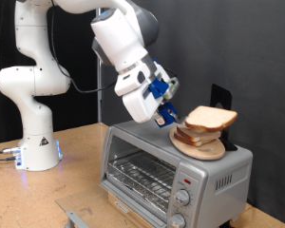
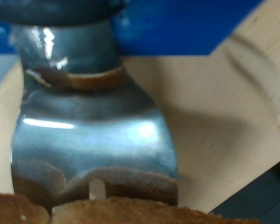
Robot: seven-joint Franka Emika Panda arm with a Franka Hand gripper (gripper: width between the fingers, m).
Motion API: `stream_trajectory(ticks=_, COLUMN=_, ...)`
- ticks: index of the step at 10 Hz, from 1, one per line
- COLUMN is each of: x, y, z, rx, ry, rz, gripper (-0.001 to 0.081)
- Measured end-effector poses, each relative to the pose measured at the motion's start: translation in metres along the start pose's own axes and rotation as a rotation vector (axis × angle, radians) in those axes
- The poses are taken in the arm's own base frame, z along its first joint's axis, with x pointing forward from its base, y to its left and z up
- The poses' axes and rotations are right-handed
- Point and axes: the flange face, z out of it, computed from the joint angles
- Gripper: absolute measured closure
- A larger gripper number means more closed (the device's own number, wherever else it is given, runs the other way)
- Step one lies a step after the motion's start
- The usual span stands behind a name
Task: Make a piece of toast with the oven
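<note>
In the exterior view my gripper (image 1: 167, 115) hangs over the top of the silver oven (image 1: 211, 173), at the left edge of a pale tan piece of toast (image 1: 213, 118). The slice is tilted, raised slightly above a stack of bread on a round wooden plate (image 1: 201, 147), and the fingers are shut on a metal spatula that holds it up from below. The oven's wire rack (image 1: 138, 176) shows at its front, with two round knobs (image 1: 183, 198) to the right of it. The wrist view is blurred: the grey-blue metal spatula fills its middle, with brown crust of the bread (image 2: 131, 211) right at the gripper (image 2: 93, 189).
The oven stands on a wooden table (image 1: 76, 166). The arm's white base (image 1: 38, 152) rises at the exterior view's left. A black upright piece (image 1: 218, 97) stands behind the bread. A grey metal part (image 1: 74, 217) lies at the bottom edge, in front of the oven.
</note>
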Motion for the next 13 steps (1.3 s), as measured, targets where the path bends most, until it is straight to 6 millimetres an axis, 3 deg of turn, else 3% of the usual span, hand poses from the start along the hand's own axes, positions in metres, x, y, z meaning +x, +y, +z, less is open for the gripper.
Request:
stream_trajectory(ticks=5, x=-0.037, y=0.025, z=-0.046, rx=-0.015, ry=-0.119, rz=-0.042, gripper=0.0414)
stream_trajectory(ticks=8, x=-0.04, y=0.031, z=-0.049, rx=0.044, ry=-0.139, rz=-0.129, gripper=0.0414)
stream_trajectory(ticks=10, x=-0.046, y=0.053, z=-0.072, rx=0.104, ry=-0.175, rz=-0.183, gripper=0.0414)
stream_trajectory(ticks=13, x=-0.044, y=0.095, z=-0.104, rx=0.106, ry=-0.152, rz=-0.129, gripper=0.0414)
